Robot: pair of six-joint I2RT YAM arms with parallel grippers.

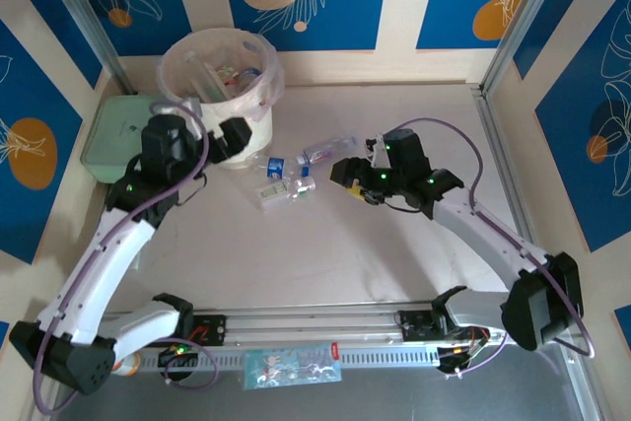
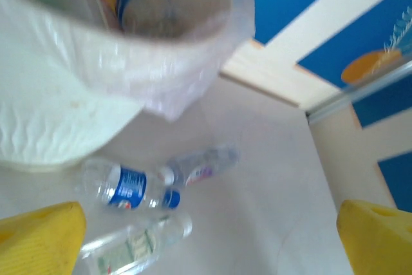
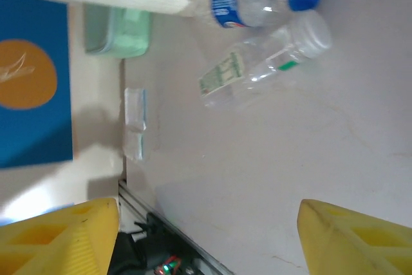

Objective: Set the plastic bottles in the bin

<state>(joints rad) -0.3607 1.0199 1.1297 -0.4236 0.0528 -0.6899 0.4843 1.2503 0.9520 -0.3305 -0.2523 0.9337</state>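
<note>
Three bottles [image 1: 288,189] lie on the table [image 1: 325,253] right of the bin [image 1: 261,115], the box [image 1: 113,130] left of it.

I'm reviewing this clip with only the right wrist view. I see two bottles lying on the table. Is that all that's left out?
Observer: No, a third bottle lies right by them, further back and to the right.
Operator: Is anything in the bin?
Observer: Yes, the bin has bottles inside, one with a blue label.
Operator: Is the left gripper carrying one?
Observer: No, the left gripper is open and empty, beside the bin.
</note>
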